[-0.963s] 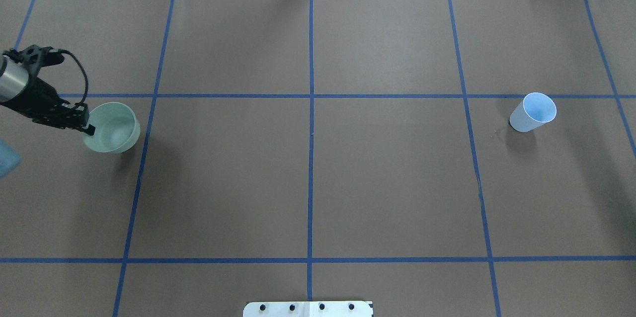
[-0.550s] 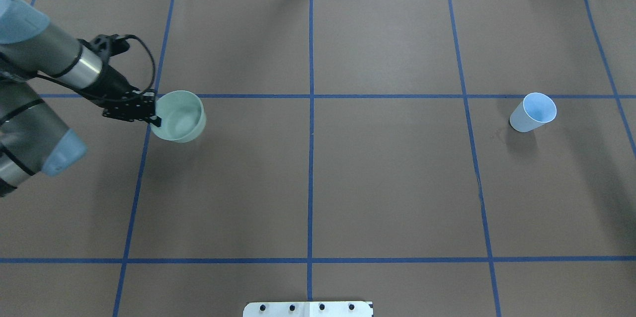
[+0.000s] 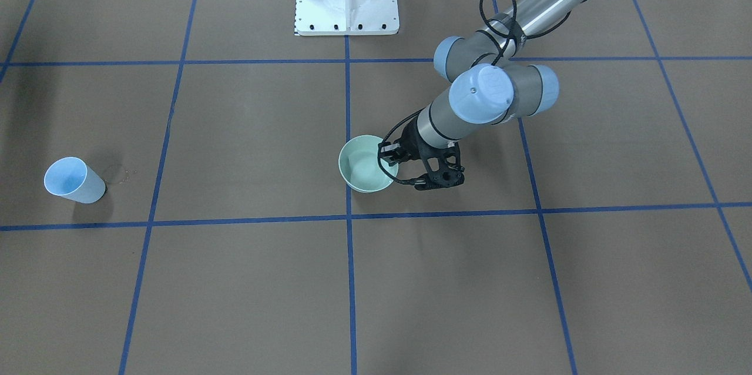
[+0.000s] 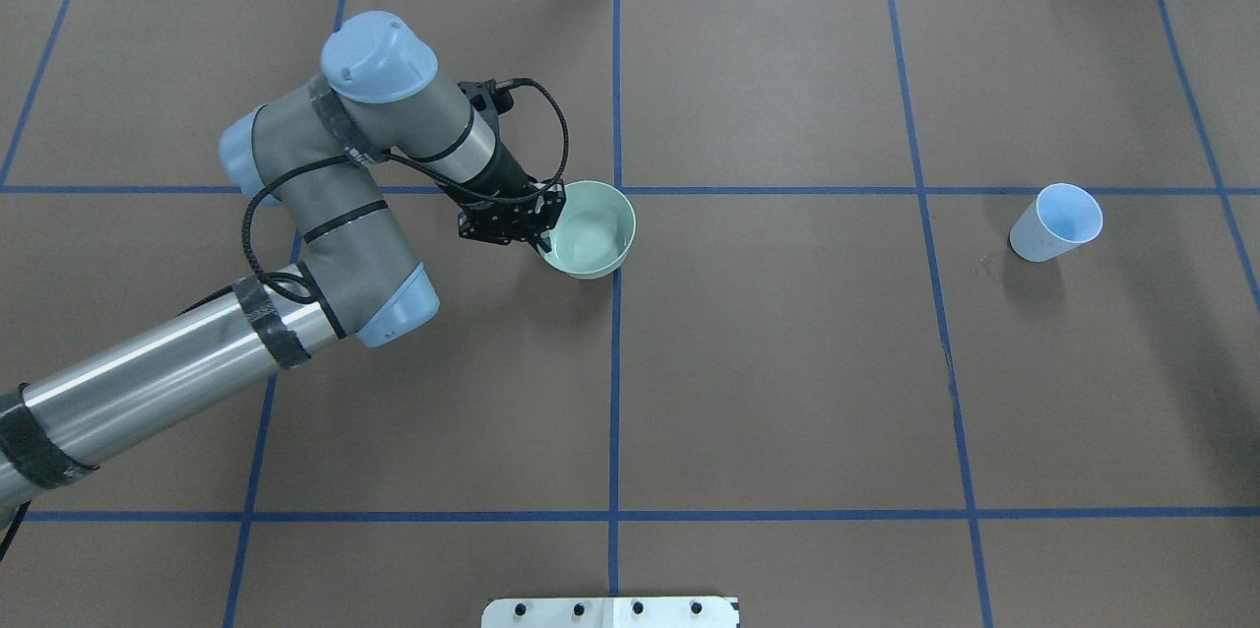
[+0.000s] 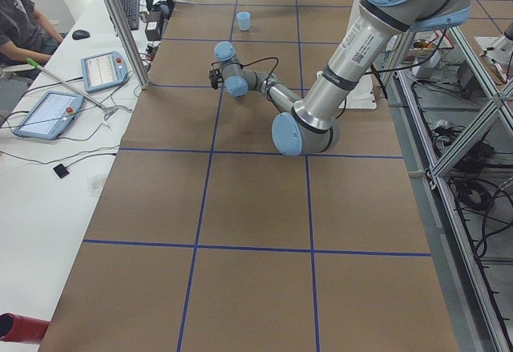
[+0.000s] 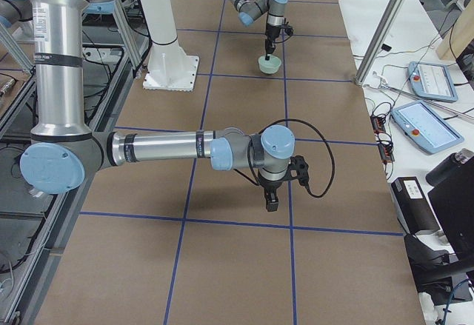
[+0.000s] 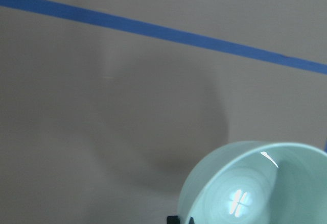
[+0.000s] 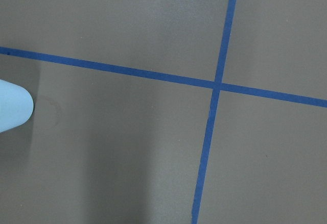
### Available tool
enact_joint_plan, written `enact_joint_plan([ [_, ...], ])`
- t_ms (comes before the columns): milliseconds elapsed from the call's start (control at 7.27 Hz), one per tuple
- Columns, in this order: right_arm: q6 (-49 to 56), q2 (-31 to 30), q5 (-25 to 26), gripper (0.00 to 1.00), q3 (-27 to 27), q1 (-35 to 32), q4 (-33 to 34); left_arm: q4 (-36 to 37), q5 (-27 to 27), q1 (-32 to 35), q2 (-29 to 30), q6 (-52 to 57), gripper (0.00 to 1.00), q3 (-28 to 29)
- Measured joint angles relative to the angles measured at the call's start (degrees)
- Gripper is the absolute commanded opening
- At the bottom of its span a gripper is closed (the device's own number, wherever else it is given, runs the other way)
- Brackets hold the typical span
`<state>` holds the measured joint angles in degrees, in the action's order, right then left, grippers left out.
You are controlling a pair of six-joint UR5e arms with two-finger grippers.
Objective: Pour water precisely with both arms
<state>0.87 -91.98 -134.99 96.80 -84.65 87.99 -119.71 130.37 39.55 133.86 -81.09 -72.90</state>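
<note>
Left gripper (image 4: pixel 539 236), clamped on the rim of the bowl (image 4: pixel 596 234), has carried it from the left edge of the table (image 4: pixel 787 392) to its middle. Pouring is still pending, as the cup (image 4: pixel 1055 222) stands well apart near the right edge.

Grey-silver arms (image 4: pixel 148 382) carry light-blue caps (image 4: pixel 377 57) and black cabled tools (image 4: pixel 543 240).
</note>
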Motion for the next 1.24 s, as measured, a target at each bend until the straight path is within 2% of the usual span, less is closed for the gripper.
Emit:
enact_joint_plan([
  [688,-0.2,-0.1,-0.1,1.00,-0.1,0.0,-0.6,0.0,-0.2,-1.1,2.0,-0.4,0.00,2.1],
  [963,-0.2,-0.1,-0.1,1.00,0.0,0.0,-0.6,-0.1,-0.6,-1.6,2.0,-0.4,0.04,2.2],
  [1238,-0.2,-0.1,-0.1,1.00,0.0,0.0,-0.6,-0.1,-2.0,-2.1,2.0,-0.4,0.17,2.2],
])
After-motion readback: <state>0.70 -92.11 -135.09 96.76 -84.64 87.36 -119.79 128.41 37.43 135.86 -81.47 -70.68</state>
